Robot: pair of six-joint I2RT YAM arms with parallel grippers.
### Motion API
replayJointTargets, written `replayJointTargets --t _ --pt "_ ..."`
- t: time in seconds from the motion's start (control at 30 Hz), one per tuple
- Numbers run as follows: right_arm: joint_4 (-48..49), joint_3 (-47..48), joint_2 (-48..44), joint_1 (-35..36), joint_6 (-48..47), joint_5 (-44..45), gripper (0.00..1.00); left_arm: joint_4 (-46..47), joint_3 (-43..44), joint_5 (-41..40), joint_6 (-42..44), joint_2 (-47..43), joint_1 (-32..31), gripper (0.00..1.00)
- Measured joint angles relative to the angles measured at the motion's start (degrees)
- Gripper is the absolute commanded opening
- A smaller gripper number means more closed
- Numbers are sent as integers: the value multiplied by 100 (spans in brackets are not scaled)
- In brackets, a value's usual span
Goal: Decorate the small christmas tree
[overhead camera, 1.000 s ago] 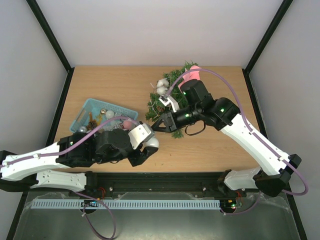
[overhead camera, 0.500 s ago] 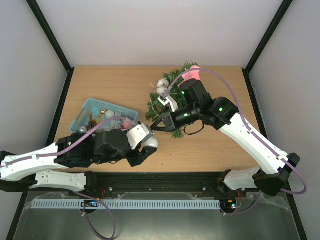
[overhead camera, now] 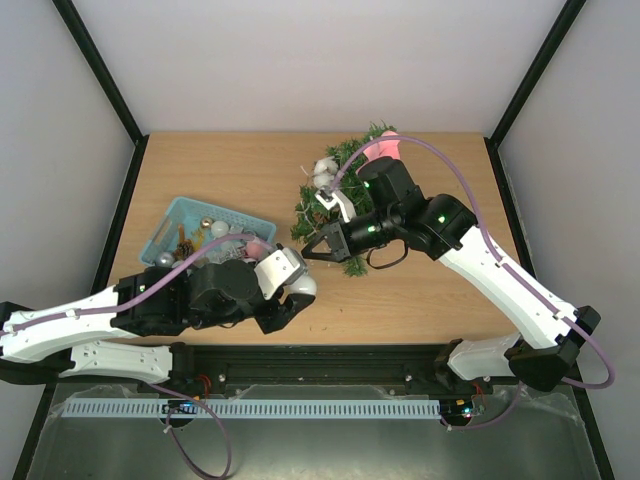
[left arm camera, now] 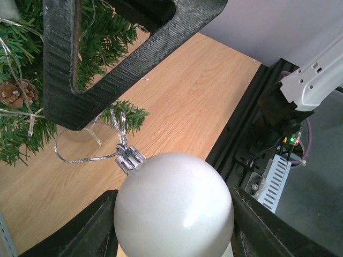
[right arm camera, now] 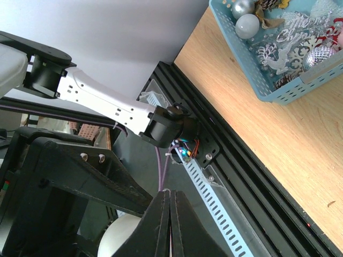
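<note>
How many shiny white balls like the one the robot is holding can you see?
2 for sure: the white ball held in the left gripper and another in the basket. Whitish blobs sit on the small christmas tree, and others may lie hidden in the basket.

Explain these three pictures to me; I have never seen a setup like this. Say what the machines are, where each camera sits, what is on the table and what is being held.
These are two robot arms bolted at the near edge of a wooden table. The overhead picture looks down from above and behind them. The other two come from cameras on the arms' wrists, so each shows its own fingers up close.

On the table lie a small christmas tree with white ornaments on it, and a teal basket of decorations.

The left gripper holds a white ball ornament between its two fingers; the ball's silver hanging loop points toward the tree. The right gripper reaches in from the tree side with its jaws pressed together, right by that loop. Whether it has actually caught the thread, I cannot tell.
</note>
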Motion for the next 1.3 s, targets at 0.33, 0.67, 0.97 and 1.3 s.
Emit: replayJointTargets --t 0.33,0.67,0.97,1.3 --pt "61 0 -17 0 33 13 1 13 -20 -61 -4 -2 0 47" --pt "284 -17 -205 0 149 118 1 26 -22 -144 -70 -2 0 51" --pt "610 -387 -509 0 319 249 1 264 -140 -144 -76 -33 0 53" --pt "787 -719 -796 0 439 457 1 629 -186 -136 -55 -35 0 49"
